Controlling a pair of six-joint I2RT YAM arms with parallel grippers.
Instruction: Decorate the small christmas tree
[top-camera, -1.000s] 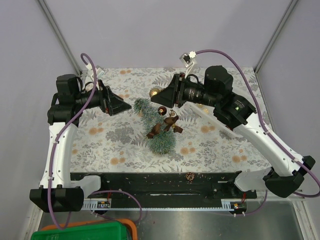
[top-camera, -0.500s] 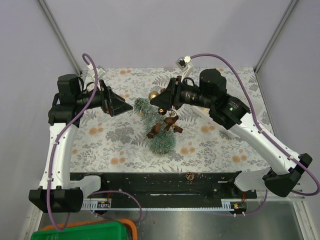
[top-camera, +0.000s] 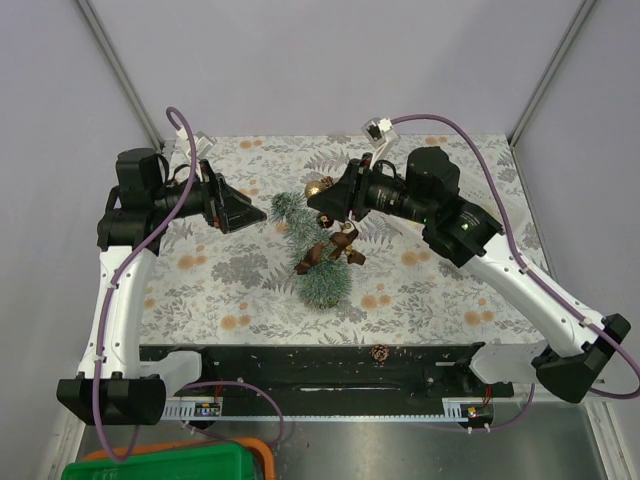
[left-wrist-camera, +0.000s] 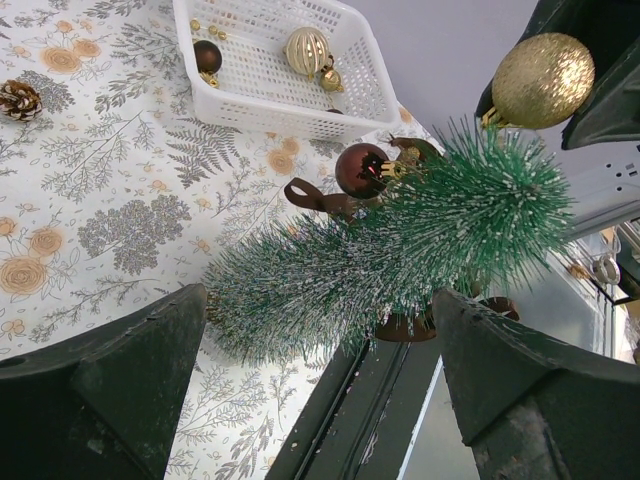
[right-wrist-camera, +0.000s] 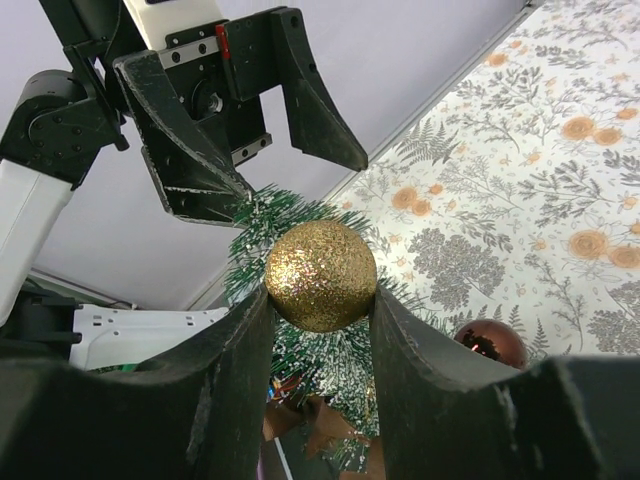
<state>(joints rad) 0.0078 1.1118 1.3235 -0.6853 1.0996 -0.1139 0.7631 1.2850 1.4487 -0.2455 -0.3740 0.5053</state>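
The small christmas tree (top-camera: 312, 262) has frosted green bristles, and its tip points to the far left in the top view. Brown ribbon bows (top-camera: 340, 246) and a brown bauble (left-wrist-camera: 362, 170) hang on it. My right gripper (top-camera: 320, 196) is shut on a glittery gold bauble (right-wrist-camera: 320, 275), holding it just over the upper part of the tree (right-wrist-camera: 300, 350). My left gripper (top-camera: 252, 213) stands wide open beside the tree's tip with nothing between its fingers (left-wrist-camera: 125, 385). The gold bauble (left-wrist-camera: 542, 80) also shows at the top right of the left wrist view.
A white slotted basket (left-wrist-camera: 352, 95) holding several baubles sits on the fern-printed cloth (top-camera: 200, 270) beyond the tree. A pine cone (top-camera: 380, 352) lies on the black rail at the near edge. A second pine cone (left-wrist-camera: 20, 100) rests on the cloth. A green bin (top-camera: 170, 465) sits at the bottom left.
My right arm has shifted a little around the top of the tree, still gripping the gold bauble. The left arm and the tree have not visibly moved.
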